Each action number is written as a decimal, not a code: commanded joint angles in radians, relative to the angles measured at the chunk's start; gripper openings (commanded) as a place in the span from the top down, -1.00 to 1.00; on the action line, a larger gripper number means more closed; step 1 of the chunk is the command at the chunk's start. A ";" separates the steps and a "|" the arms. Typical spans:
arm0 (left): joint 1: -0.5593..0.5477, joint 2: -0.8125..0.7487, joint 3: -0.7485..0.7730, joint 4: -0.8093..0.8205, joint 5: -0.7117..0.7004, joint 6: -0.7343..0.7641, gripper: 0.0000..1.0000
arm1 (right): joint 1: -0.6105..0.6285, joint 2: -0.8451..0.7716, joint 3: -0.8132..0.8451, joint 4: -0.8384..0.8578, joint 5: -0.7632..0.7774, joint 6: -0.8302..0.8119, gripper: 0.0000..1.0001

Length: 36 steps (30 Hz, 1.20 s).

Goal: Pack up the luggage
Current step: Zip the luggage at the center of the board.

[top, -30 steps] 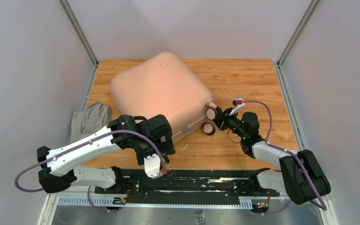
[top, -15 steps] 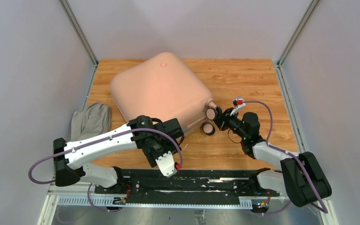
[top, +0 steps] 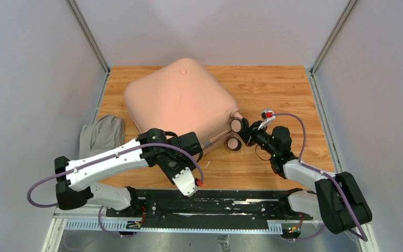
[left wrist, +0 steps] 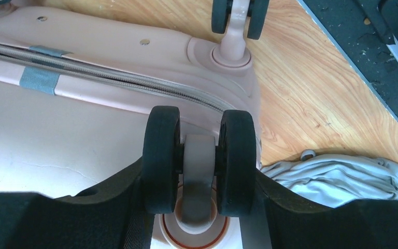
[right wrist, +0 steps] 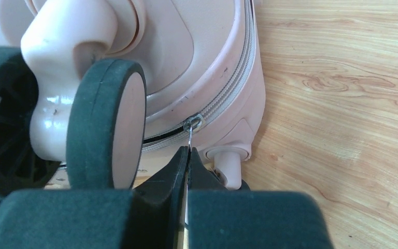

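Observation:
The luggage [top: 181, 100], a pale pink hard-shell suitcase, lies closed and flat on the wooden table. My left gripper [top: 201, 146] is at its near corner. In the left wrist view the left gripper [left wrist: 198, 175] has its jaws pressed against both outer sides of a black twin wheel [left wrist: 198, 153]. My right gripper [top: 244, 132] is at the right corner between two other wheels [top: 236, 126]. In the right wrist view the right gripper [right wrist: 188, 151] is shut on the thin metal zipper pull [right wrist: 192, 127], which hangs from the zipper line [right wrist: 233, 88].
A grey cloth bundle [top: 101, 135] lies on the table left of the luggage, also showing beside the wheel in the left wrist view [left wrist: 337, 176]. Side walls stand close on both sides. The black base rail [top: 231, 202] runs along the near edge.
My left arm turned in place at the luggage's near corner and its jaws closed in on the wheel. The right gripper stayed shut on the zipper pull in the same place.

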 commanded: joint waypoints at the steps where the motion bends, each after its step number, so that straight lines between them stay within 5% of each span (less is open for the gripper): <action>1: 0.001 0.012 0.239 0.061 -0.105 0.000 1.00 | -0.004 -0.021 0.001 0.022 -0.040 -0.013 1.00; 5: 0.001 0.017 0.319 0.076 -0.096 0.009 1.00 | -0.003 -0.024 0.017 0.000 -0.019 -0.035 1.00; 17: 0.000 -0.106 0.129 0.073 -0.088 0.019 1.00 | -0.067 0.051 0.044 0.080 -0.002 -0.016 1.00; 36: 0.000 -0.131 0.083 0.109 -0.089 0.022 1.00 | -0.064 0.131 -0.032 0.258 -0.106 0.038 1.00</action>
